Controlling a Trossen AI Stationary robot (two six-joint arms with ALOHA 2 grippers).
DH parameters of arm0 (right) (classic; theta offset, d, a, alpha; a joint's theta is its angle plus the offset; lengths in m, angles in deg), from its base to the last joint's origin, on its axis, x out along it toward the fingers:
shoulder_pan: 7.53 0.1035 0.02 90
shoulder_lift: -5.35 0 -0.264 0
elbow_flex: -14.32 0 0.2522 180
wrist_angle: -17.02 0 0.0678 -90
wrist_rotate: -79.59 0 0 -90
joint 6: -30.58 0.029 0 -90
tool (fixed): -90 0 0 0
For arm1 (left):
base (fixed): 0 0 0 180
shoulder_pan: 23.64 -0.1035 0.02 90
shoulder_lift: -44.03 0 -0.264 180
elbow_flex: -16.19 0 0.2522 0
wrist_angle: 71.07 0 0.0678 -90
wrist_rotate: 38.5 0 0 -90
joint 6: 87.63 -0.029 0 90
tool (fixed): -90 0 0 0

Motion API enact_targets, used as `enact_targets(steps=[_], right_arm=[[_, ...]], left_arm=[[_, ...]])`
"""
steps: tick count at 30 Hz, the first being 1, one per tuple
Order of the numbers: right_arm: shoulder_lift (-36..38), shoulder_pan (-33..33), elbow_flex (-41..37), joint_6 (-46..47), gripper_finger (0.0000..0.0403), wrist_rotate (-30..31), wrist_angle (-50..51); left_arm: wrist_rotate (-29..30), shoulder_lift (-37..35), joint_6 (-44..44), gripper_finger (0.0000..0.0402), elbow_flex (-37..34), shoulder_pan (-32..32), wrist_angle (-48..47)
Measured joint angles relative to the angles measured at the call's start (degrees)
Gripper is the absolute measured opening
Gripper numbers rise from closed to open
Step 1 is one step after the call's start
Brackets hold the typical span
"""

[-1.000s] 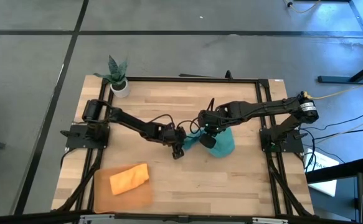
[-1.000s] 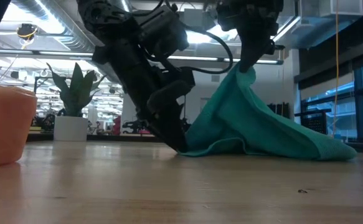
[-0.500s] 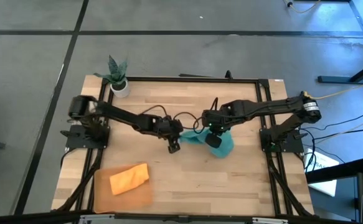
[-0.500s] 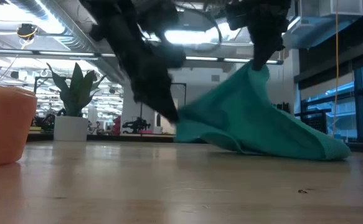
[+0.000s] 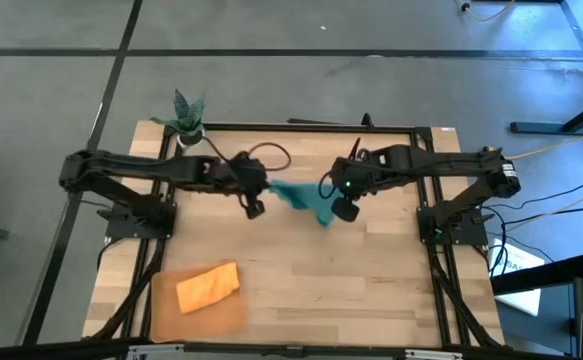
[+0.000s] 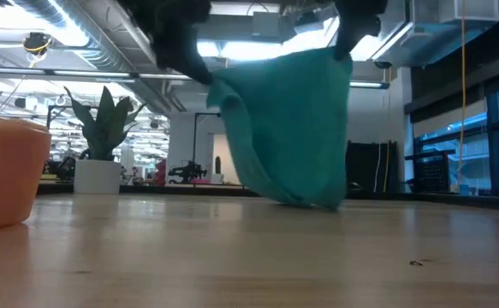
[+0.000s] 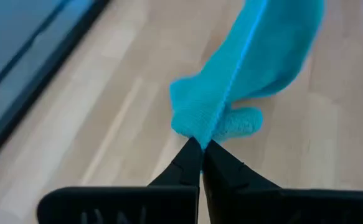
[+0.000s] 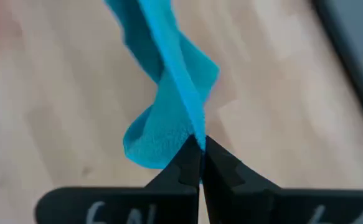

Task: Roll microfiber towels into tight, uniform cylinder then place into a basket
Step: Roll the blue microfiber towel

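Pale wood-plank table (image 5: 301, 270) sat in a black frame, with the shallow tan translucent basket (image 5: 201, 315) at its front-left corner holding the rolled orange towel (image 5: 208, 286). Left gripper (image 7: 202, 147) and right gripper (image 8: 200, 144) were each clenched on a top corner of the teal towel (image 6: 292, 128). That fuzzy cloth hung slack between them above the table's middle, lowest fold near the wood.

We see grey concrete floor (image 5: 271, 80), pale wooden plank table (image 5: 301, 270), bright ceiling strip lights (image 6: 26, 56), tall dark-framed windows (image 6: 480, 145).
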Motion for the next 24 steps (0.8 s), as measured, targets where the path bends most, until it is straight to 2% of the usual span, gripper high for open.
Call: enact_targets(steps=[5, 8, 12, 19, 24], right_arm=[[0.0, -2.9, 1.6, -1.8, 0.0006, 5.2, -0.2], [-0.1, -5.3, 1.6, -4.3, 0.0006, 5.8, -1.1], [-0.1, -8.1, 1.6, -5.8, 0.0006, 8.3, -2.6], [-0.1, -11.8, 1.6, -10.0, 0.0006, 10.0, -5.3], [-0.1, -13.0, 1.6, -10.6, 0.0006, 7.5, -8.1]], left_arm=[[0.0, -5.7, -1.3, 0.0000, 0.0, -2.0, -5.3], [-1.0, -8.9, -3.1, 0.0000, 0.3, -3.2, -5.6], [-1.1, -11.1, -7.8, 0.0000, 6.0, -4.6, -7.5], [0.2, -8.1, -14.6, 0.0001, 20.3, -7.0, -22.5], [-0.4, -4.7, -14.3, 0.0000, 23.6, -7.5, -27.7]])
